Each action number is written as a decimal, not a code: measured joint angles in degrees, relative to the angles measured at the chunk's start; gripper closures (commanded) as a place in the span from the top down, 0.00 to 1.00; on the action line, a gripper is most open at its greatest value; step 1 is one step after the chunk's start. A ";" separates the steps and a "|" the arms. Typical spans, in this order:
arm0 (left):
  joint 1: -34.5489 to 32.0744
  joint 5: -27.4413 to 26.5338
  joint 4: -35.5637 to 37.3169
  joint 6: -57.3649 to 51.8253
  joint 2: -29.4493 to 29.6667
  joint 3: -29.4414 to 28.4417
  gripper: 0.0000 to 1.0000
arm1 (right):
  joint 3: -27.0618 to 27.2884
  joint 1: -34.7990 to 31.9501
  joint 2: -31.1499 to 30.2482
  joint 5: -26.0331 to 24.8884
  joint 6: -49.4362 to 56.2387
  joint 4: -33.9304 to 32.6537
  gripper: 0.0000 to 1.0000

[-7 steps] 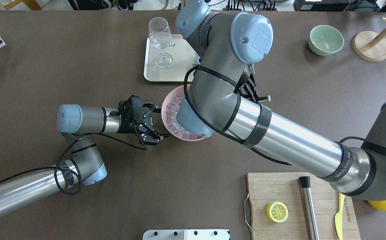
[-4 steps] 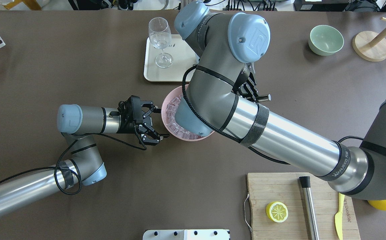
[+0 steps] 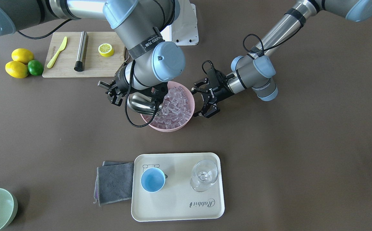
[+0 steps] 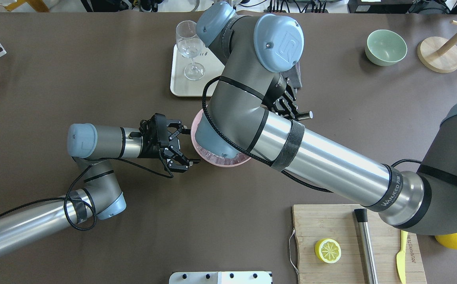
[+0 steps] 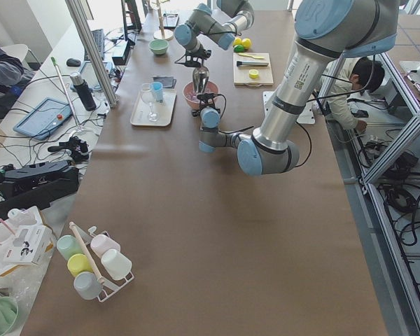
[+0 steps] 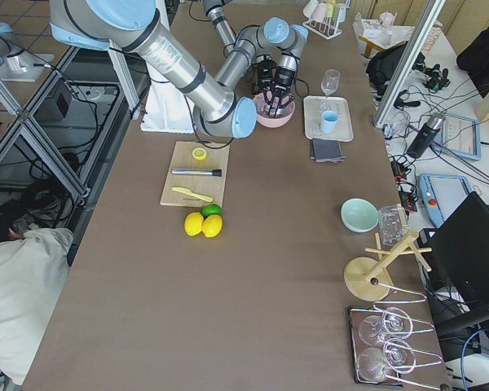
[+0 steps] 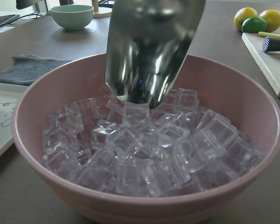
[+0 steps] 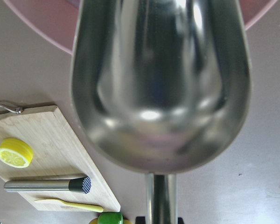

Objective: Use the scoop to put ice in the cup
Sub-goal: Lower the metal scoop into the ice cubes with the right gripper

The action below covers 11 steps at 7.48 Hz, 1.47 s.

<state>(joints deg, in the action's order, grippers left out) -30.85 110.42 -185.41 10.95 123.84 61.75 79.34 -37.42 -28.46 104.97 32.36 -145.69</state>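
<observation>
scoop (image 7: 149, 51): mirror-polished steel | ice (image 7: 149, 144): clear, glassy | bowl (image 7: 252, 107): matt pink

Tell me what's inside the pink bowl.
The round pink bowl holds a heap of clear glassy ice cubes, with the tip of the shiny steel scoop pointing down onto them. The bowl's bottom is covered by the ice.

Overhead and front cameras look steeply down from opposite sides of the table (image 4: 94, 79), side cameras from its ends, wrist cameras close up; all share the pink bowl (image 3: 168, 128).
</observation>
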 measured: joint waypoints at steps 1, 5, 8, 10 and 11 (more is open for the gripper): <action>-0.05 0.03 -0.03 -0.01 0.00 0.08 0.99 | -0.42 0.25 0.30 0.06 -0.17 0.10 0.00; -0.30 -0.03 -0.20 0.03 0.00 0.50 0.99 | -1.37 0.42 0.65 0.50 -2.20 3.46 0.00; -0.48 -0.03 -0.22 0.03 0.00 0.56 0.99 | -1.95 0.42 0.60 0.95 -3.77 5.99 0.00; -0.53 -0.03 -0.22 0.03 0.00 0.57 0.99 | -2.04 0.42 0.29 2.11 -5.37 7.98 0.00; -0.56 -0.04 -0.21 0.03 0.00 0.57 0.99 | -1.78 0.42 0.01 2.58 -6.32 8.94 0.00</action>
<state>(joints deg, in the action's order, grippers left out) -31.42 110.39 -185.62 10.99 123.84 62.31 77.57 -37.00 -28.45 107.55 26.04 -136.75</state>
